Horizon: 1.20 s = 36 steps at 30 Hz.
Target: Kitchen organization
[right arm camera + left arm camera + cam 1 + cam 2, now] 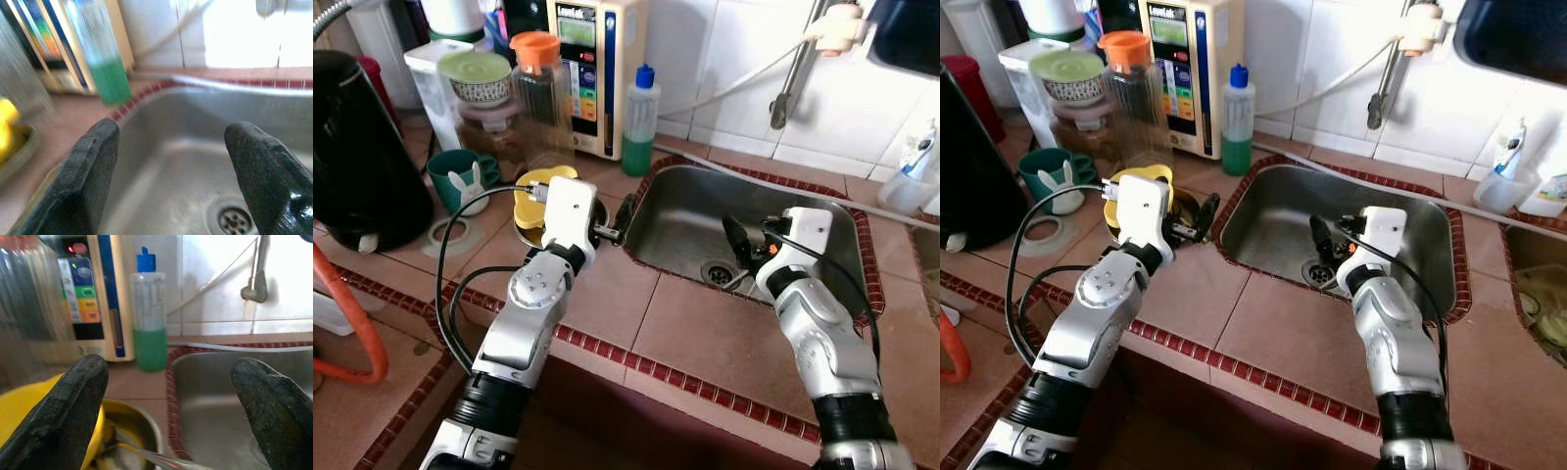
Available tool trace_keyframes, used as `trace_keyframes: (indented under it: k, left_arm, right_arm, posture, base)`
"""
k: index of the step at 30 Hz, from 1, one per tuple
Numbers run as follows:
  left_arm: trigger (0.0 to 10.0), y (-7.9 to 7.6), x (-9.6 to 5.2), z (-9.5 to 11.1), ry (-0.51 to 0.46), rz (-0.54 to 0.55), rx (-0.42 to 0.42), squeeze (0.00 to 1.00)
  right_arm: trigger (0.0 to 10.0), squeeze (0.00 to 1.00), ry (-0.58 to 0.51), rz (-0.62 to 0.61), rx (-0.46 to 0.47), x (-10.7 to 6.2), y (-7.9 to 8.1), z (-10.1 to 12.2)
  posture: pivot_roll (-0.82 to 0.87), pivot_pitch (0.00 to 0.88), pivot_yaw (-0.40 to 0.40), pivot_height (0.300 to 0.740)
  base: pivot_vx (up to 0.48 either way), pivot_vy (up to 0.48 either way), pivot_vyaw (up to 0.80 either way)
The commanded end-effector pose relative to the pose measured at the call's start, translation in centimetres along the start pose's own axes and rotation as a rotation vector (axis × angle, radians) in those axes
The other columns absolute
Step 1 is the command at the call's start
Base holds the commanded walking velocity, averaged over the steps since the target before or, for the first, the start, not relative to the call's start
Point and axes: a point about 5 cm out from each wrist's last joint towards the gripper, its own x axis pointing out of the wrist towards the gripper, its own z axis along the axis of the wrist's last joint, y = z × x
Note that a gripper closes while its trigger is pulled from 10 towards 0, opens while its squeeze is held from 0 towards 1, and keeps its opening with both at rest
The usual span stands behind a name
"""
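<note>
Now both sets of jaws stand apart, empty. Left gripper (619, 227) hovers over the bench beside the metal bowl (139, 423) with yellow pieces; right gripper (744, 245) hangs over the sink (680, 196), green bottle (639, 122) behind.

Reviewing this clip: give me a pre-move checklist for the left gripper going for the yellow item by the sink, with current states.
1. Left gripper open: ok, fingers spread wide with nothing between them.
2. Left gripper lined up with the yellow item: not ok, it sits toward the sink side of the metal bowl.
3. What the yellow item is and how it sits in the bowl: ok, a lobed dish resting in the bowl, the arm covers only part of it.
4. Green soap bottle out of the way: ok, upright against the wall behind.
5. Right gripper out of the way: ok, open above the sink drain.
</note>
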Motion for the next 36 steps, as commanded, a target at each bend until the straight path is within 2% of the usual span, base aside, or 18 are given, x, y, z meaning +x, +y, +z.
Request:
trace_keyframes:
  k: [1, 2, 4, 10, 11, 14, 15, 16, 17, 20, 27, 31, 36]
  left_arm:
    - [10.0, 0.4, -0.2, 0.0, -0.013, 0.028, 0.024, 0.0]
    - [10.0, 0.8, -0.3, -0.1, -0.019, 0.051, 0.032, 0.0]
    - [10.0, 1.0, -0.5, -0.3, -0.016, 0.064, 0.038, 0.0]
    - [10.0, 1.3, -1.0, -0.5, -0.025, 0.078, 0.071, 0.0]
    - [10.0, 1.4, -1.7, -1.0, -0.022, 0.077, 0.103, 0.0]
    - [10.0, 1.2, -2.5, -1.8, 0.002, 0.066, 0.126, 0.0]
    - [10.0, 1.1, -2.7, -2.0, 0.009, 0.065, 0.126, 0.0]
    - [10.0, 1.0, -2.8, -2.2, 0.019, 0.066, 0.125, 0.0]
    - [10.0, 0.7, -3.1, -2.5, 0.038, 0.061, 0.115, 0.0]
    - [10.0, 0.4, -3.4, -2.8, 0.048, 0.052, 0.122, 0.0]
    - [10.0, 0.7, -4.1, -5.3, 0.111, 0.033, 0.187, 0.0]
    - [10.0, 0.5, -4.1, -6.2, 0.144, 0.014, 0.186, 0.0]
    - [10.0, 0.4, -3.7, -6.5, 0.137, -0.002, 0.179, 0.0]
  right_arm:
    - [10.0, 1.0, -0.017, 0.015, 0.027, -0.2, 0.6, 0.8]
    - [10.0, 1.0, -0.01, 0.045, 0.06, -0.9, 1.5, 1.1]
    - [10.0, 1.0, -0.009, 0.06, 0.075, -1.4, 2.1, 1.3]
    - [10.0, 1.0, 0.006, 0.074, 0.099, -2.2, 2.7, 1.2]
    - [10.0, 1.0, 0.031, 0.083, 0.119, -3.1, 3.0, 1.2]
    - [10.0, 1.0, 0.055, 0.088, 0.142, -3.7, 3.3, 1.3]
    - [10.0, 0.73, 0.065, 0.097, 0.143, -3.9, 3.5, 1.4]
    - [10.0, 0.06, 0.073, 0.108, 0.143, -4.1, 3.7, 1.6]
    - [10.0, 0.0, 0.087, 0.142, 0.144, -4.2, 4.2, 1.7]
    - [10.0, 0.0, 0.097, 0.163, 0.139, -4.3, 4.5, 1.9]
    - [10.0, 0.0, 0.113, 0.188, 0.138, -4.2, 5.3, 2.1]
    - [10.0, 0.0, 0.128, 0.187, 0.129, -4.4, 5.3, 2.4]
    - [10.0, 0.0, 0.129, 0.185, 0.128, -4.4, 5.3, 2.5]
  posture:
    - [0.07, 0.0, -0.005, 0.74]
    - [0.07, 0.0, -0.004, 0.74]
    - [0.07, 0.0, -0.003, 0.74]
    - [0.06, 0.0, -0.004, 0.74]
    - [0.06, 0.0, -0.005, 0.74]
    - [0.06, 0.0, -0.007, 0.74]
    - [0.06, 0.0, -0.009, 0.74]
    - [0.06, 0.0, -0.009, 0.74]
    - [0.06, 0.0, -0.01, 0.74]
    - [0.06, 0.0, -0.013, 0.74]
    - [0.05, 0.0, -0.016, 0.74]
    - [0.04, 0.0, -0.017, 0.74]
    - [0.03, 0.0, -0.017, 0.74]
  base:
    - [0.0, 0.0, 0.0]
    - [0.0, 0.0, 0.0]
    - [0.0, 0.0, 0.0]
    - [0.0, 0.0, 0.0]
    - [0.0, 0.0, 0.0]
    - [0.0, 0.0, 0.0]
    - [0.0, 0.0, 0.0]
    - [0.0, 0.0, 0.0]
    - [0.0, 0.0, 0.0]
    - [0.0, 0.0, 0.0]
    - [0.0, 0.0, 0.0]
    - [0.0, 0.0, 0.0]
    - [0.0, 0.0, 0.0]
